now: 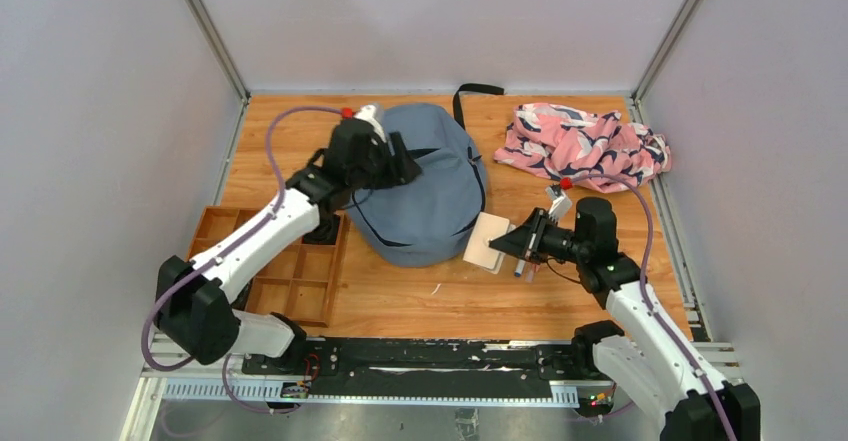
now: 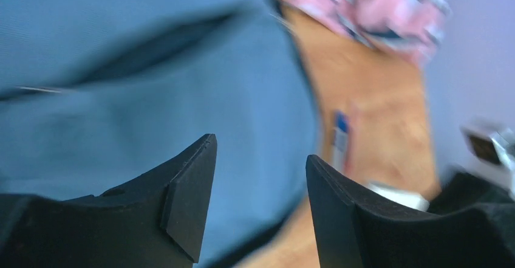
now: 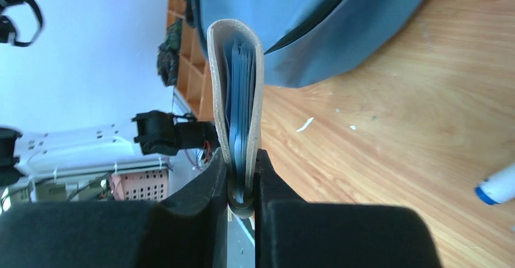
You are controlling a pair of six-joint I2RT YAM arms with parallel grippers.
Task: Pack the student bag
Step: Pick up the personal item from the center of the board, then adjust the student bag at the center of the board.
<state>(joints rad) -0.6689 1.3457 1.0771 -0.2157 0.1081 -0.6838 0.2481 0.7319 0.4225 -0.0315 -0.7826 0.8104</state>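
The grey-blue student bag point(image 1: 428, 186) lies on the wooden table at the middle back; it also fills the left wrist view point(image 2: 133, 79). My left gripper point(image 1: 400, 166) hovers over the bag's left top, open and empty, as the left wrist view point(image 2: 260, 177) shows. My right gripper point(image 1: 522, 239) is shut on a beige notebook point(image 1: 487, 241) with blue pages, held on edge just right of the bag's lower right side. In the right wrist view the notebook point(image 3: 242, 92) stands upright between the jaws point(image 3: 242, 177).
A pink-white-navy patterned cloth point(image 1: 583, 146) lies at the back right. A wooden compartment tray point(image 1: 290, 266) sits at the left. A marker point(image 1: 522, 266) lies on the table under the right gripper; it shows in the right wrist view point(image 3: 497, 186).
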